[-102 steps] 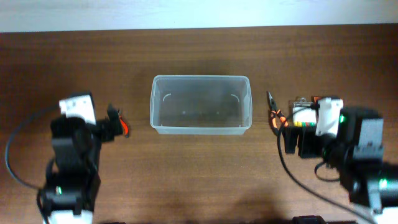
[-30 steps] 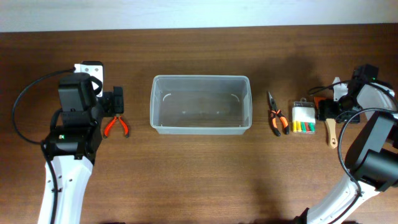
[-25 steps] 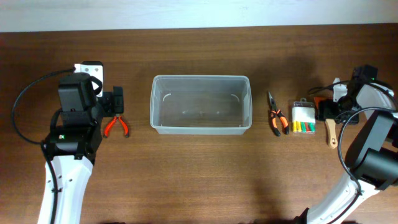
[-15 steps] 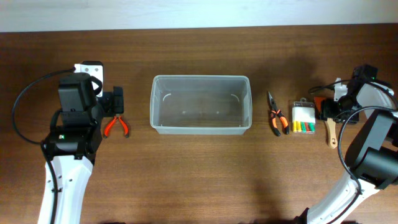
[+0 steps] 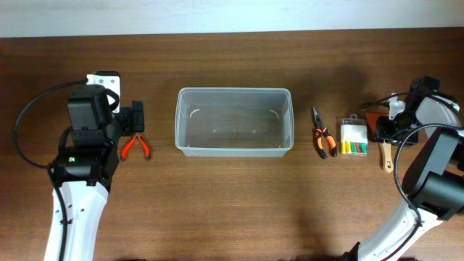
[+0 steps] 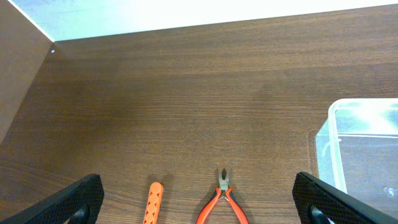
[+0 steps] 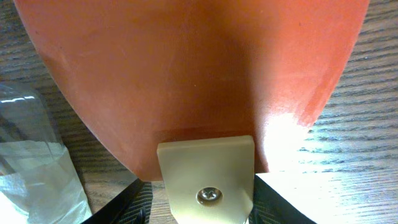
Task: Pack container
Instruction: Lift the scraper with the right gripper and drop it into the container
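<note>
From above, the clear container (image 5: 233,150) sits in the middle of the desk (image 5: 232,210); the left wrist camera shows the left end effector (image 6: 199,200) spread wide above orange pliers (image 6: 222,191), the container at right; the right wrist camera shows the right end effector (image 7: 198,202) flanking the handle of a red spatula (image 7: 186,74), though I cannot tell if it is pinching it.

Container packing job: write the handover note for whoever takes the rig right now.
Left gripper: open, empty, by the orange-handled pliers left of the container.
Right gripper: fingers flank the spatula at its handle; whether it grips cannot be told.
Container: mid-table, nothing inside.
Right of it, on the table: black-and-orange pliers, then a small clear case, then the spatula.
Done: nothing packed.
Left: every item has yet to go in.
</note>
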